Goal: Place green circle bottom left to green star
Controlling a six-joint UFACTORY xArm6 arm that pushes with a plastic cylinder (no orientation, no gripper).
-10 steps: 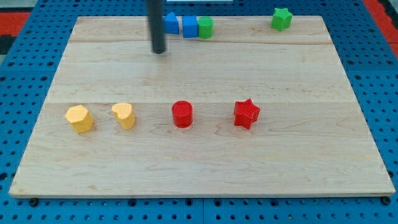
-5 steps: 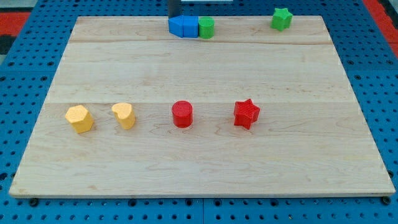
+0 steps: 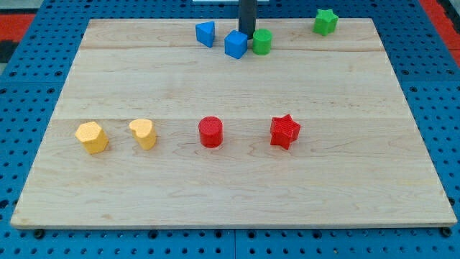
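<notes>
The green circle [image 3: 261, 42] sits near the view's top edge of the wooden board [image 3: 230, 180]. The green star [image 3: 325, 21] is at the top right, well to the right of the circle and slightly higher. My tip [image 3: 246, 36] stands just behind and between the green circle and a blue cube [image 3: 236, 44], close to or touching both. The circle lies lower left of the star with a wide gap between them.
A blue wedge-like block [image 3: 205, 34] lies left of the blue cube. In the middle row from the left: a yellow hexagon [image 3: 91, 137], a yellow heart [image 3: 144, 133], a red circle [image 3: 210, 132], a red star [image 3: 284, 132].
My tip moved from the board's upper left, round the top edge, to behind the blocks. The green circle and blue cube shifted right and down; the other blue block separated to the left.
</notes>
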